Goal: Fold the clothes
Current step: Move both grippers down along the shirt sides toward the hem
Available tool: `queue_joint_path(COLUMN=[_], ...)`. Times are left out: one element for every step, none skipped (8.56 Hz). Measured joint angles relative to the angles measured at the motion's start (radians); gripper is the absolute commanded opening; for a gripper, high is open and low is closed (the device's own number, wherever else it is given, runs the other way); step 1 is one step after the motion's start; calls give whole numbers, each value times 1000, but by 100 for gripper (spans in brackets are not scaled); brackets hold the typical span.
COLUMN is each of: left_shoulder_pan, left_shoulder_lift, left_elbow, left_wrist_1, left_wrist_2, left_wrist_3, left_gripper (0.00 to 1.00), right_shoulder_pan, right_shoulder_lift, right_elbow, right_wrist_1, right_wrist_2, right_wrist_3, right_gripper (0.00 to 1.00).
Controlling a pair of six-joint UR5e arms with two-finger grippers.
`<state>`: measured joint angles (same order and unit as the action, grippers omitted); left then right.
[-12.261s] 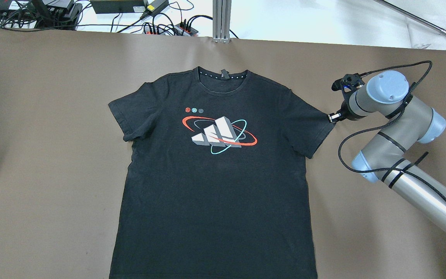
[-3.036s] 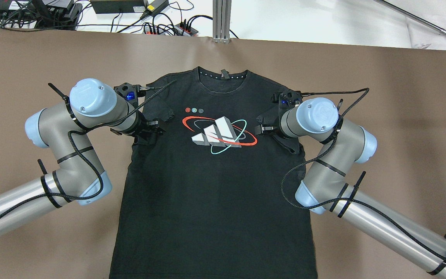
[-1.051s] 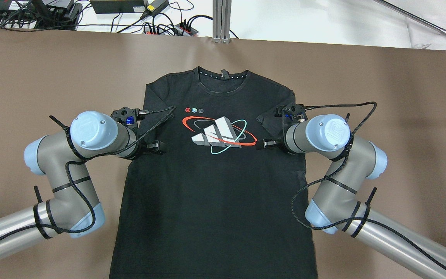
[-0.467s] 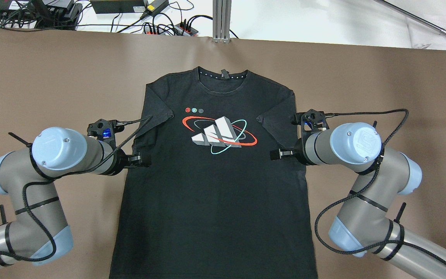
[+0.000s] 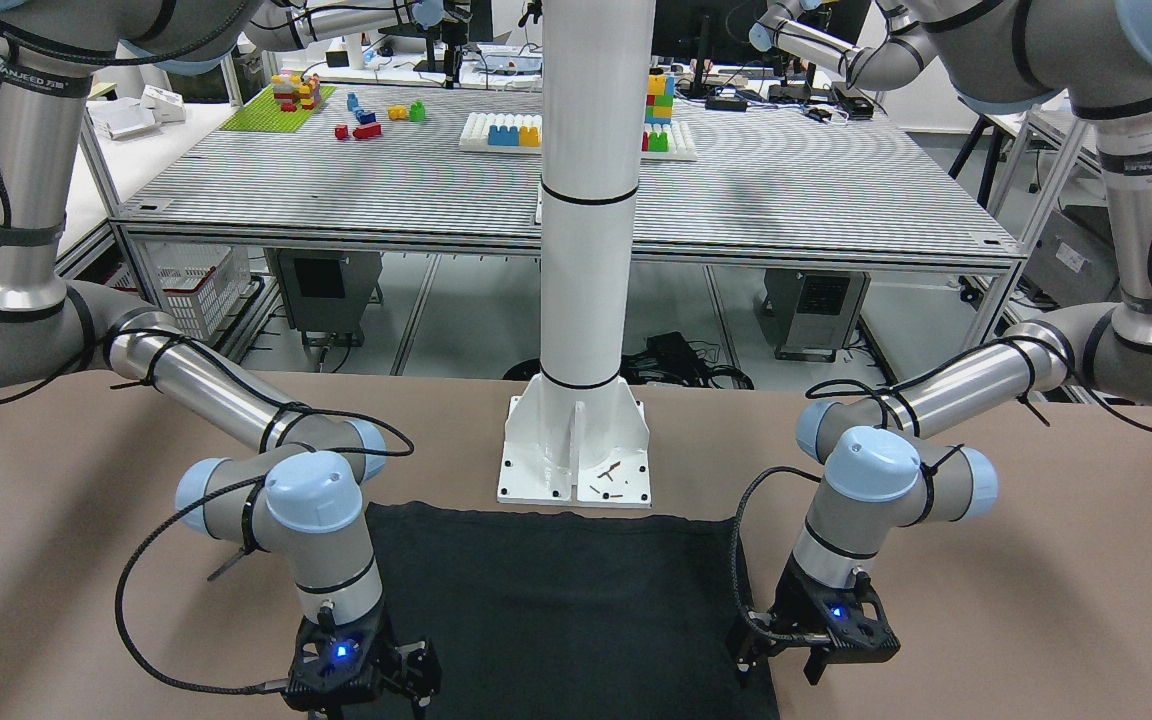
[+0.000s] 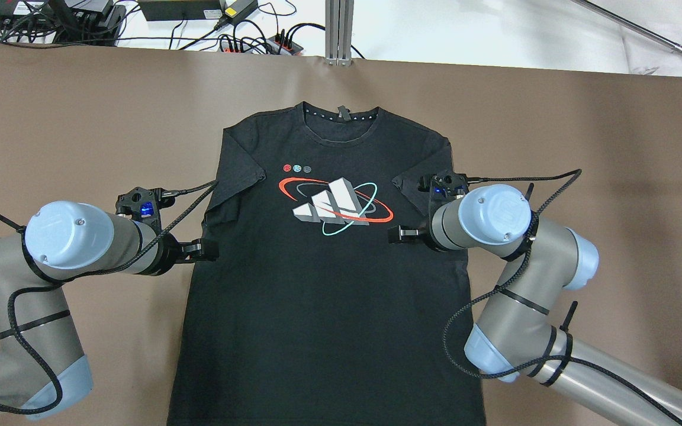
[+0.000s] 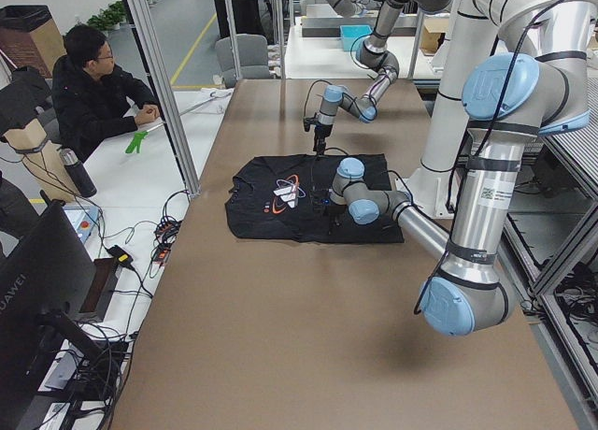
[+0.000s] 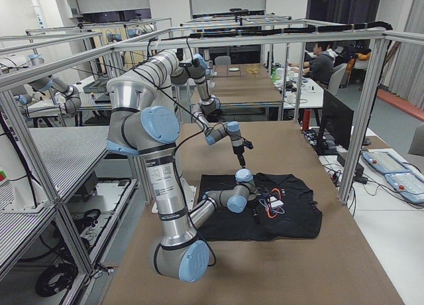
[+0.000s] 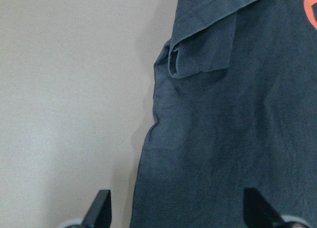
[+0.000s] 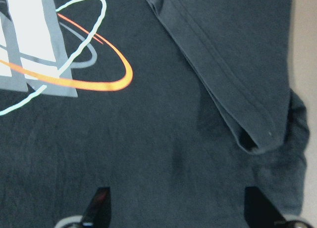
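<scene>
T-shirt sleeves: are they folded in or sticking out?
Folded in. On the black T-shirt, the left sleeve and right sleeve both lie doubled over onto the chest, beside the logo; the body lies spread flat.

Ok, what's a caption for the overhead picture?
Both sleeves folded in, the left tool and right tool hang open over the black T-shirt.

Points the black two-finger left gripper downward, jaws spread, nothing held. Does likewise with the black two-finger right gripper.

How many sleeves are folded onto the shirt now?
2. The left-hand sleeve lies folded on the chest at the overhead view's left, the right-hand sleeve at its right; neither hidden.
</scene>
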<state>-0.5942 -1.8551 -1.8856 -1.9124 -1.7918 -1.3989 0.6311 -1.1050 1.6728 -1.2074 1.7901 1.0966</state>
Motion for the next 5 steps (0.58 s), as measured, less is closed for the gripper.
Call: queue_joint_path(left_shoulder_pan=[0,0,0,-1,0], left_shoulder_lift=[2,5,6,6,6], left_elbow=[-3,-6,-9,-12,-14], left_wrist_1=[2,3,4,5,5], left_wrist_2=[5,7,9,10,12], left_wrist_3=[0,0,0,0,0], left_gripper=[94,94,94,94,94], right_shoulder_pan=[16,33,45,53,58], right_shoulder_lift=[40,62,76,85,88], right_elbow=[-44,-68,-88,-112,-133], right_wrist_1=[2,2,3,8,25], right_wrist_2=[-3,-5,-6,-7,-9], right_wrist_3=[-3,-12,-24,-37,-47], right_gripper=[95,95,95,95,95])
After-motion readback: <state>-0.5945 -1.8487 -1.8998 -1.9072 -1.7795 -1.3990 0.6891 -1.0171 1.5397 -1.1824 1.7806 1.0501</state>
